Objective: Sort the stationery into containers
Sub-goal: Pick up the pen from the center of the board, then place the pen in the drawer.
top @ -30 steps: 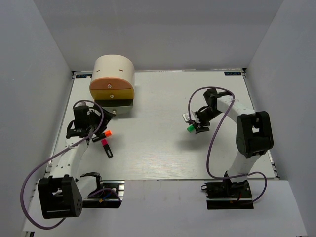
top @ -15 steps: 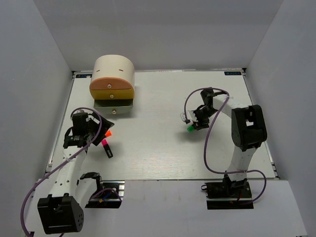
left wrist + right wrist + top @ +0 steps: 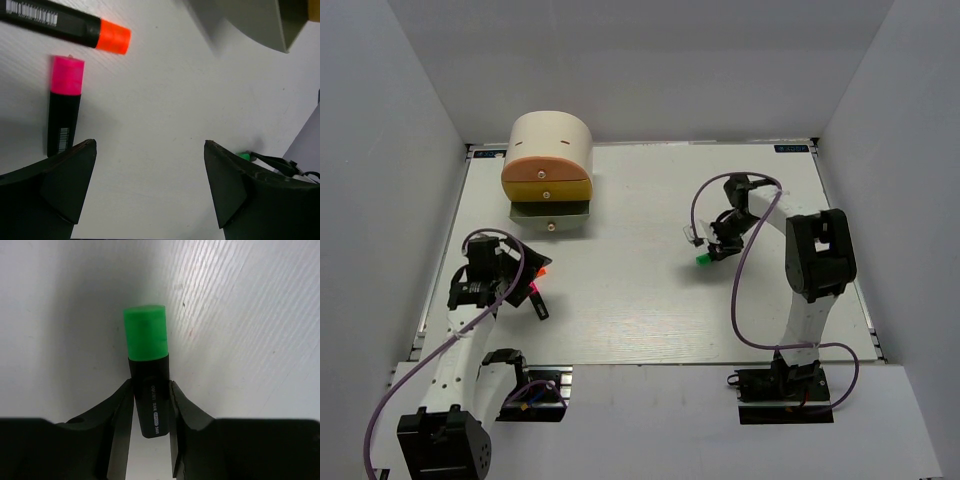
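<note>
The cream cabinet (image 3: pixel 552 140) stands at the back left, with an orange drawer (image 3: pixel 542 172), a yellow drawer (image 3: pixel 550 190) and a darker lowest drawer (image 3: pixel 552 211) pulled out. The orange-capped marker (image 3: pixel 539 270) and pink-capped marker (image 3: pixel 533 293) lie in front of it; both show in the left wrist view, orange (image 3: pixel 112 39) and pink (image 3: pixel 66 76). My left gripper (image 3: pixel 512 284) is open and empty just left of them (image 3: pixel 150 150). My right gripper (image 3: pixel 714 250) is shut on the green-capped marker (image 3: pixel 146 340), low over the table. The tan and grey blocks are out of view.
A tiny white clip-like piece (image 3: pixel 695 238) is fixed to the left side of the right gripper. The open drawer's grey corner (image 3: pixel 250 20) shows at the upper right of the left wrist view. Grey walls enclose the table on three sides.
My left arm has drawn back from the open drawer toward the near edge, beside the two markers. My right gripper has come down and closed on the green marker.
</note>
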Controlling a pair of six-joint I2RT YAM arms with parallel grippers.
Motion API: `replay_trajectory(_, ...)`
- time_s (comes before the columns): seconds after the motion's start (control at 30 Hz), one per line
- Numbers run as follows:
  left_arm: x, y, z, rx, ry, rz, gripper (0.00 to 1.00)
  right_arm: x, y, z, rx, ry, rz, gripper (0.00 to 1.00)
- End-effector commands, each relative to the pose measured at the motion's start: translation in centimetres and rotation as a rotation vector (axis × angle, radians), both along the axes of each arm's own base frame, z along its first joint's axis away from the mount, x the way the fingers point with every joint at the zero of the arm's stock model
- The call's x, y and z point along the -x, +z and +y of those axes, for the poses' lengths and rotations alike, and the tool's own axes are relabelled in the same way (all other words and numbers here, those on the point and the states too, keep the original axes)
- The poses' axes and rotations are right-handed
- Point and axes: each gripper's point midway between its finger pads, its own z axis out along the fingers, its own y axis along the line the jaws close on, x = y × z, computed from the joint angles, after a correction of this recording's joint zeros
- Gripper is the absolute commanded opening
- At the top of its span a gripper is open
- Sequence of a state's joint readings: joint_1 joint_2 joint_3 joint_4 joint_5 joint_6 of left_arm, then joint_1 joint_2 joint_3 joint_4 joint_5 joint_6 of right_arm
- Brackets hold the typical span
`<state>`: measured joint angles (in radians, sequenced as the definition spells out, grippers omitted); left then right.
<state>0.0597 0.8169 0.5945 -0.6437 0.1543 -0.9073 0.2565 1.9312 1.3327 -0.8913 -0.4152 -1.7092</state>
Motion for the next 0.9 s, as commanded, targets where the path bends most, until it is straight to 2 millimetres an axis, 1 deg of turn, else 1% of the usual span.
replay_trajectory(0.0,1.1,-1.4,0.2,0.024,0.051,0.074,0.99,0.2,5.4,3.7,-0.158,0.011,0.014,0.04)
replay_trajectory(0.03,1.2,-1.8,0.2,0.033,0.062,0.086,0.99,0.5,6.7,5.1,-0.209,0.009,0.025,0.04)
replay_trajectory(0.07,1.5,-2.1,0.0,0.046,0.063,0.097,0.99,0.0,8.9,6.6,-0.249,0.029,-0.02,0.03)
replay_trajectory(0.1,1.4,-2.1,-0.1,0.053,0.071,0.099,0.99,-0.2,10.8,8.6,-0.308,0.035,-0.036,0.03)
replay_trajectory(0.13,1.7,-2.5,-0.2,0.061,0.065,0.109,0.99,-0.9,11.8,9.7,-0.332,0.011,-0.065,0.01)
replay_trajectory(0.17,1.5,-2.3,-0.2,0.06,0.065,0.1,0.99,-1.8,13.9,11.6,-0.369,-0.008,-0.127,0.0)
replay_trajectory(0.2,1.7,-2.4,-0.3,0.068,0.074,0.1,0.99,-1.5,14.5,13.3,-0.383,-0.019,-0.127,0.0)
replay_trajectory(0.23,1.7,-2.4,-0.3,0.068,0.074,0.1,0.99,-2.6,15.7,14.3,-0.407,-0.025,-0.195,0.0)
replay_trajectory(0.27,1.8,-2.4,-0.1,0.061,0.08,0.097,0.99,-2.8,16.6,15.3,-0.427,-0.023,-0.214,0.0)
replay_trajectory(0.3,1.8,-2.2,-0.1,0.061,0.08,0.086,0.99,-2.7,17.6,17.9,-0.462,0.014,-0.233,0.0)
replay_trajectory(0.33,1.9,-2.3,-0.1,0.067,0.087,0.096,0.99,-2.7,18.2,19.0,-0.491,-0.045,-0.195,0.0)
replay_trajectory(0.37,2.1,-2.2,0.1,0.058,0.095,0.095,0.99,-2.7,20.0,20.8,-0.526,-0.035,-0.212,0.0)
replay_trajectory(0.4,2.1,-2.2,0.1,0.058,0.095,0.095,0.99,-3.5,20.4,22.3,-0.55,-0.067,-0.191,0.0)
replay_trajectory(0.43,2.0,-2.0,0.1,0.058,0.095,0.086,0.99,-3.3,21.2,23.8,-0.581,-0.085,-0.175,0.0)
replay_trajectory(0.47,2.2,-2.2,0.0,0.058,0.095,0.095,0.99,-3.5,23.8,25.7,-0.643,-0.103,-0.194,0.0)
replay_trajectory(0.5,2.2,-2.0,0.1,0.058,0.095,0.084,0.99,-3.8,23.0,26.8,-0.649,-0.118,-0.175,0.0)
replay_trajectory(0.53,2.4,-2.3,0.0,0.064,0.102,0.094,0.99,-3.4,24.1,28.6,-0.696,-0.132,-0.167,0.0)
replay_trajectory(0.57,2.4,-2.1,0.0,0.064,0.102,0.084,0.99,-4.0,25.0,29.7,-0.734,-0.167,-0.167,0.0)
replay_trajectory(0.6,2.4,-2.1,0.0,0.064,0.102,0.084,0.99,-4.1,24.9,30.4,-0.746,-0.175,-0.163,0.0)
replay_trajectory(0.63,2.5,-2.0,0.0,0.064,0.102,0.084,0.99,-3.4,25.6,32.0,-0.777,-0.159,-0.173,0.0)
replay_trajectory(0.67,2.5,-2.0,0.0,0.064,0.102,0.084,0.99,-3.3,25.8,32.9,-0.799,-0.175,-0.154,0.0)
replay_trajectory(0.7,2.5,-2.0,0.0,0.064,0.102,0.084,0.99,-3.0,26.0,33.4,-0.808,-0.174,-0.15,0.0)
replay_trajectory(0.73,2.7,-1.9,0.0,0.064,0.102,0.082,0.99,-2.0,25.6,35.0,-0.818,-0.157,-0.137,0.0)
replay_trajectory(0.77,2.9,-2.3,0.0,0.064,0.102,0.091,0.99,-1.9,25.4,35.5,-0.826,-0.154,-0.134,0.0)
replay_trajectory(0.8,2.9,-2.3,0.0,0.064,0.102,0.091,0.99,-1.3,25.3,36.2,-0.832,-0.143,-0.133,0.0)
replay_trajectory(0.83,3.0,-2.2,0.0,0.064,0.102,0.09,0.99,-0.9,24.7,37.1,-0.841,-0.141,-0.125,0.0)
replay_trajectory(0.87,3.0,-2.2,0.0,0.064,0.102,0.09,0.99,-0.3,24.4,37.8,-0.845,-0.126,-0.126,0.0)
